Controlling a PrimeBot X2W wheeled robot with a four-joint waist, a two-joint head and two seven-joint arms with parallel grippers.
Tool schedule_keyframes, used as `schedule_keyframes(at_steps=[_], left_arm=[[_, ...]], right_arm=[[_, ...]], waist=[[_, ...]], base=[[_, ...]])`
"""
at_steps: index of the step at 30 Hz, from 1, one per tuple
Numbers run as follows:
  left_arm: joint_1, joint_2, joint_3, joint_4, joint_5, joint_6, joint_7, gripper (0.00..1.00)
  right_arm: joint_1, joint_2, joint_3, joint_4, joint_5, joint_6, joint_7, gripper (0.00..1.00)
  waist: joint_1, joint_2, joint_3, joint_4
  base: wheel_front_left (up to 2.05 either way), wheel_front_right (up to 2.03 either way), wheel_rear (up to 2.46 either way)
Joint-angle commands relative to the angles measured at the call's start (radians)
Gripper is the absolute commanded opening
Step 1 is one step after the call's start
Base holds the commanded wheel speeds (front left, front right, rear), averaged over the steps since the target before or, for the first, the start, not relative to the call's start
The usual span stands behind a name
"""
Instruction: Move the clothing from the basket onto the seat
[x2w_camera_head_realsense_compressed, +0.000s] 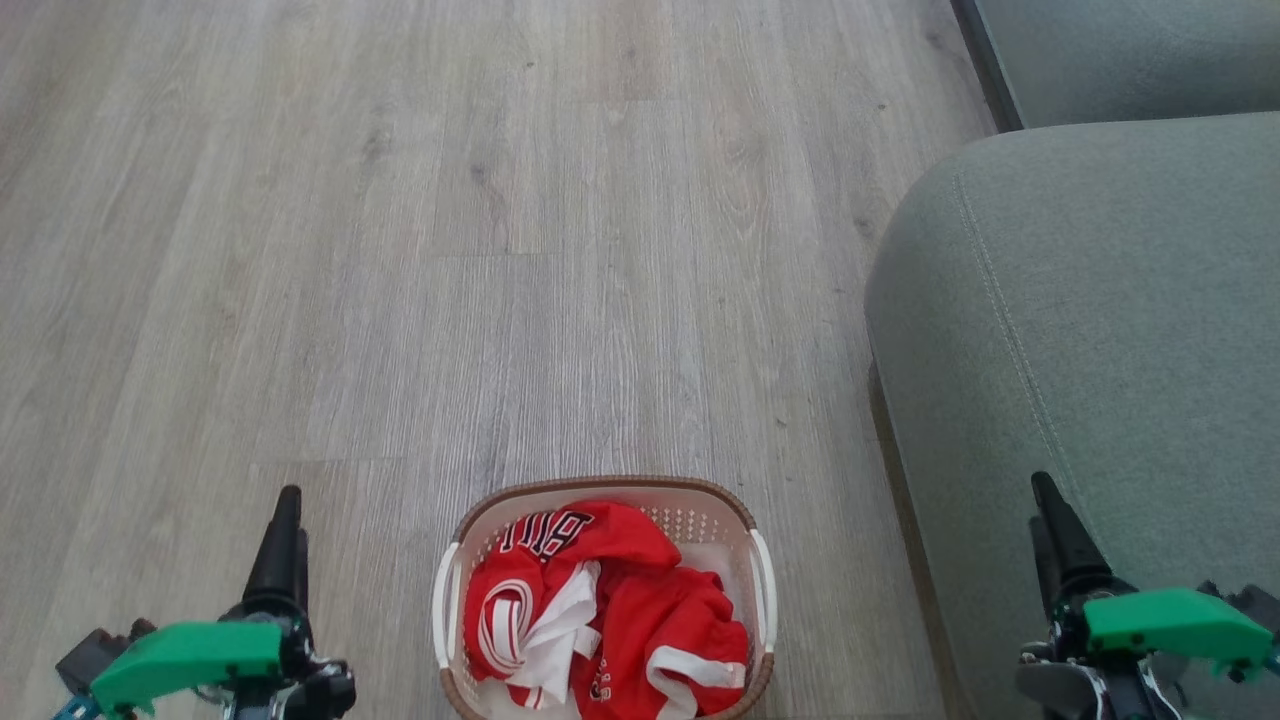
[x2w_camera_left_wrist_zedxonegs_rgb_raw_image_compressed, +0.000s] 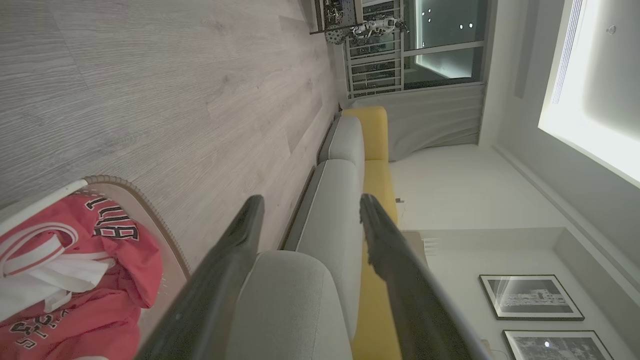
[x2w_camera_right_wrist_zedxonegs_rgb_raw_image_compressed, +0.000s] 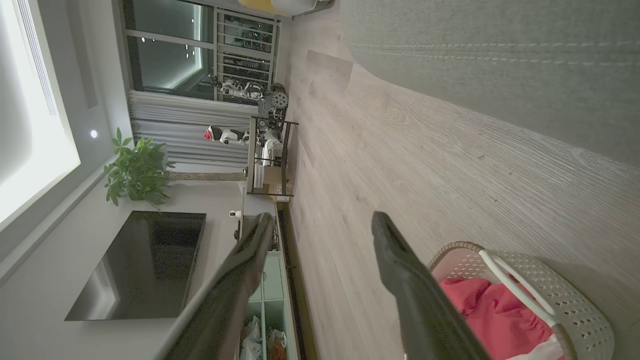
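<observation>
The clothing (x2w_camera_head_realsense_compressed: 600, 610) lies bunched in the basket (x2w_camera_head_realsense_compressed: 600, 487), red folds and white trim heaped near rim height, with the lettering toward the heap's 11 o'clock side. The basket stands on the floor (x2w_camera_head_realsense_compressed: 500, 250) at 6 o'clock in the head view. The seat (x2w_camera_head_realsense_compressed: 1100, 350) is just beside it toward 3 o'clock. All the fabric sits inside the basket, so I judge the move not yet begun. The left hand (x2w_camera_left_wrist_zedxonegs_rgb_raw_image_compressed: 309, 206) hangs at 8 o'clock and the right hand (x2w_camera_right_wrist_zedxonegs_rgb_raw_image_compressed: 320, 222) at 4 o'clock. They flank the basket, both spread wide and empty, probably so either can drop onto the heap.
</observation>
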Motion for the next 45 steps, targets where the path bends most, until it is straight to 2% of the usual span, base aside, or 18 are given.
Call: schedule_keyframes(at_steps=[1, 11, 24, 45], left_arm=[[-0.03, 0.011, -0.001, -0.05, 0.041, 0.005, -0.012, 1.0], [-0.027, 0.012, -0.019, -0.096, 0.185, 0.03, -0.038, 1.0], [-0.014, 0.014, -0.062, -0.13, 0.447, 0.052, -0.076, 1.0], [0.015, 0.021, -0.109, -0.161, 0.767, 0.105, -0.141, 1.0]], right_arm=[[-0.041, -0.006, 0.01, -0.05, -0.048, 0.002, -0.015, 1.0], [-0.038, -0.007, 0.03, -0.092, -0.198, 0.003, -0.041, 1.0], [-0.034, -0.008, 0.064, -0.127, -0.376, 0.004, -0.08, 1.0], [-0.032, -0.01, 0.119, -0.133, -0.667, 0.006, -0.145, 1.0]], waist=[[0.0, -0.0001, 0.0, 0.001], [0.0, -0.0001, -0.002, 0.002], [0.0, -0.0001, -0.005, 0.003], [0.0, -0.0001, -0.01, 0.005]], base=[[0.0, 0.0, 0.0], [0.0, 0.0, 0.0], [0.0, 0.0, 0.0], [0.0, 0.0, 0.0]])
